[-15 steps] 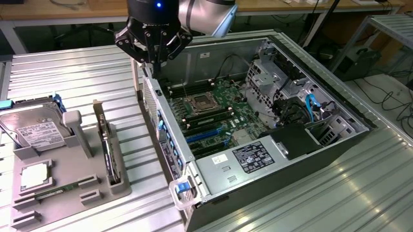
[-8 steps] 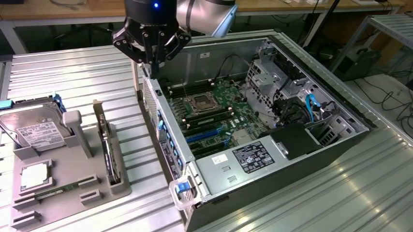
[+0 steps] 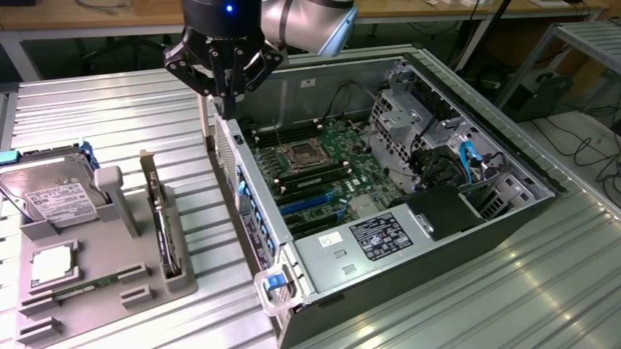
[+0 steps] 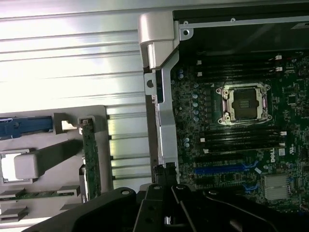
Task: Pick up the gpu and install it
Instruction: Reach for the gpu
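The gpu (image 3: 161, 218) stands on edge in a slot of the grey holder tray (image 3: 107, 309) on the exterior view's left, its green board and silver bracket upright. In the wrist view the gpu (image 4: 90, 154) appears edge-on as a narrow green strip. My gripper (image 3: 225, 107) hangs above the far end of the left wall of the open computer case (image 3: 388, 254), well away from the gpu. Its black fingers (image 4: 157, 203) are shut with nothing between them.
The case lies open, showing the motherboard (image 3: 325, 171), an empty CPU socket (image 4: 244, 104) and blue card slots (image 4: 224, 169). A hard drive (image 3: 58, 196), a CPU chip (image 3: 54, 263) and a memory stick (image 3: 87, 287) also sit in the tray. The ribbed metal table (image 3: 505, 298) surrounds everything.
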